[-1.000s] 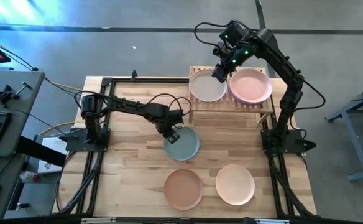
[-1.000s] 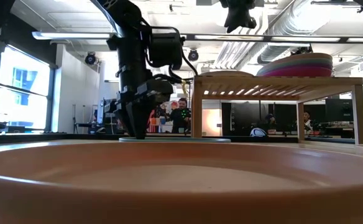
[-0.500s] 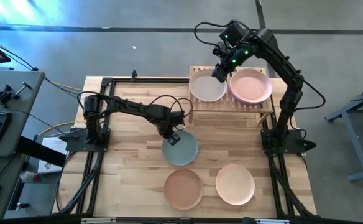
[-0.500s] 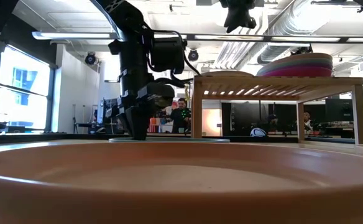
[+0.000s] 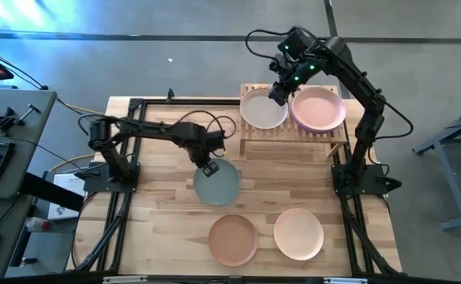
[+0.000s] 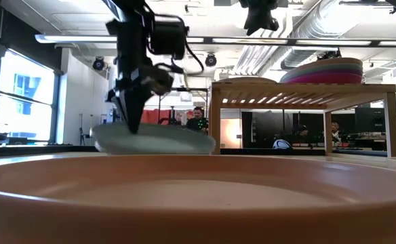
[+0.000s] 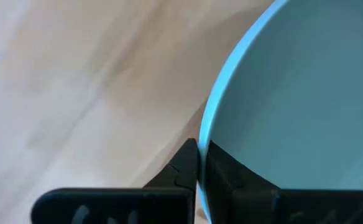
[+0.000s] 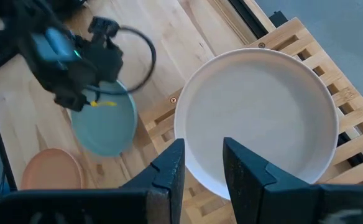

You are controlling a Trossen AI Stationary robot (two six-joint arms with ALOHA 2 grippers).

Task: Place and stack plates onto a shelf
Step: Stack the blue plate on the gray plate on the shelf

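Rim pinch only: left gripper [image 5: 208, 167] clamped shut on grey-teal plate [image 5: 217, 185], lifted clear. Could tilt and slip out. Right gripper [image 5: 278, 92] parted, empty, above shelf [image 5: 294, 134].

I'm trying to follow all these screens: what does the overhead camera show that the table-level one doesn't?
Only the overhead view shows the peach plate on the table.

Only the table-level view shows the grey-teal plate lifted clear of the table, the colourful plate stack edge-on, and people in the room behind.

Both show the left tool pinching the grey-teal plate's rim, and the terracotta plate.
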